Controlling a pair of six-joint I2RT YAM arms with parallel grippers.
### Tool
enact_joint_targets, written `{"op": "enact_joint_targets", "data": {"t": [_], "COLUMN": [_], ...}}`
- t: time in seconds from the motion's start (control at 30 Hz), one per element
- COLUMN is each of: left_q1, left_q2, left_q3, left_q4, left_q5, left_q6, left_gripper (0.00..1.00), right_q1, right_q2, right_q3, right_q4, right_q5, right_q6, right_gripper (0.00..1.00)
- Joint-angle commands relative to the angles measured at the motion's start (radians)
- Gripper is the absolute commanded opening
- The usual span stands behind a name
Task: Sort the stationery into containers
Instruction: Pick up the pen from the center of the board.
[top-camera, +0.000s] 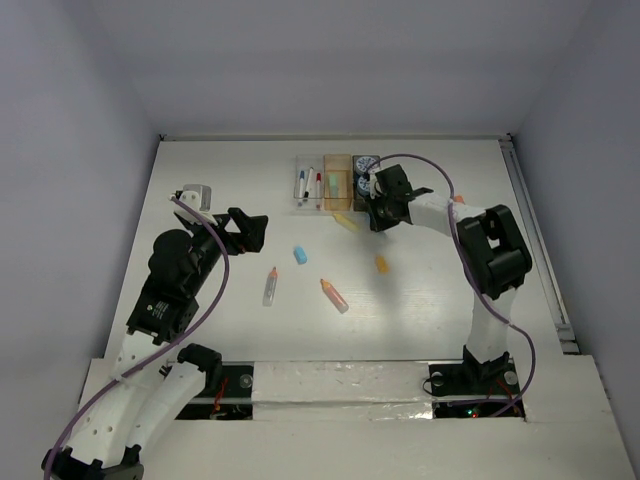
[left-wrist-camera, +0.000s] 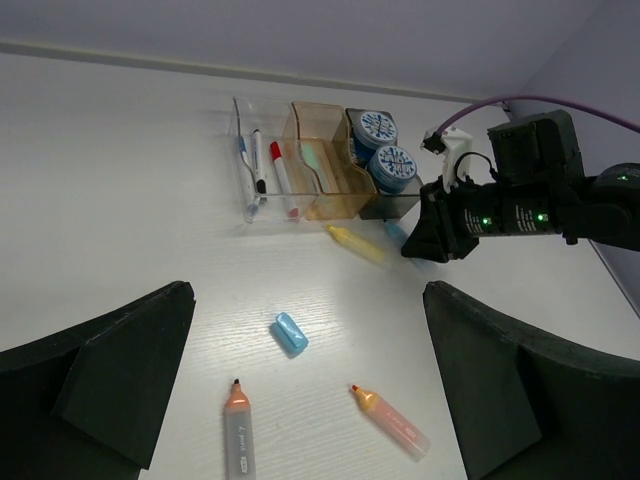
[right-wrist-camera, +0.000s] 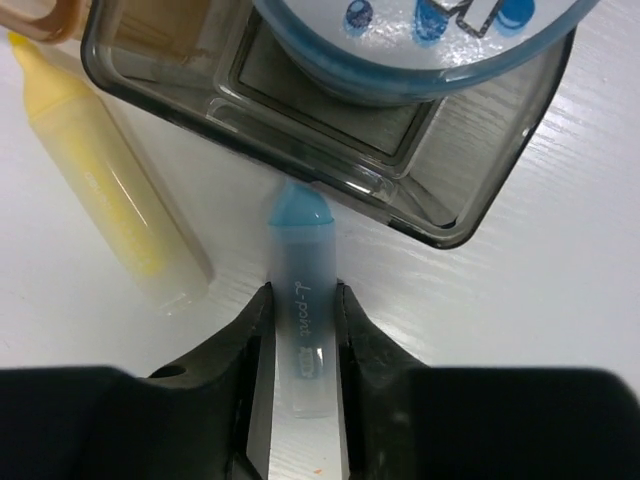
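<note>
The three joined containers stand at the back of the table. The clear one holds thin white pens, the orange one a pale green marker, and the dark grey one two blue-white rolls. My right gripper is shut on a blue marker whose tip points at the grey container's near wall. A yellow marker lies just left of it. My left gripper hangs open above a blue cap-like bit, a grey-bodied orange marker and an orange marker.
A small orange piece lies on the table near the right arm. A grey bracket sits on my left gripper. A metal rail runs along the table's right edge.
</note>
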Motion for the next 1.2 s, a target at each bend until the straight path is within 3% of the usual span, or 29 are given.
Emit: {"op": "enact_joint_targets", "data": {"t": [0.0, 0.1, 0.37, 0.5, 0.67, 0.83, 0.9, 0.97, 1.17], "left_q1": [-0.005, -0.005, 0.004, 0.004, 0.004, 0.014, 0.014, 0.014, 0.034], "left_q2": [-0.002, 0.007, 0.041, 0.074, 0.125, 0.16, 0.18, 0.196, 0.234], "left_q3": [-0.012, -0.013, -0.018, -0.024, -0.027, -0.035, -0.035, -0.032, -0.024], "left_q4": [0.055, 0.061, 0.089, 0.116, 0.161, 0.189, 0.189, 0.184, 0.187], "left_q5": [0.012, 0.031, 0.138, 0.211, 0.365, 0.429, 0.433, 0.42, 0.414], "left_q6": [-0.006, -0.009, -0.017, -0.025, -0.032, -0.037, -0.043, -0.046, -0.055], "left_gripper": [0.99, 0.99, 0.99, 0.99, 0.99, 0.77, 0.74, 0.61, 0.44], "right_q1": [0.016, 0.025, 0.068, 0.134, 0.26, 0.367, 0.377, 0.403, 0.438], "right_q2": [-0.025, -0.075, -0.345, -0.446, -0.431, -0.365, -0.355, -0.358, -0.358], "right_q3": [-0.035, -0.064, -0.127, -0.15, -0.09, -0.012, 0.014, 0.011, 0.003], "right_q4": [0.018, 0.021, 0.041, 0.157, 0.326, 0.447, 0.476, 0.519, 0.57], "right_q5": [0.018, 0.019, -0.027, -0.102, -0.067, 0.029, 0.065, 0.07, 0.08], "right_q6": [0.052, 0.057, 0.149, 0.271, 0.429, 0.468, 0.472, 0.482, 0.503], "right_gripper": [0.2, 0.11, 0.1, 0.08, 0.06, 0.07, 0.08, 0.08, 0.08]}}
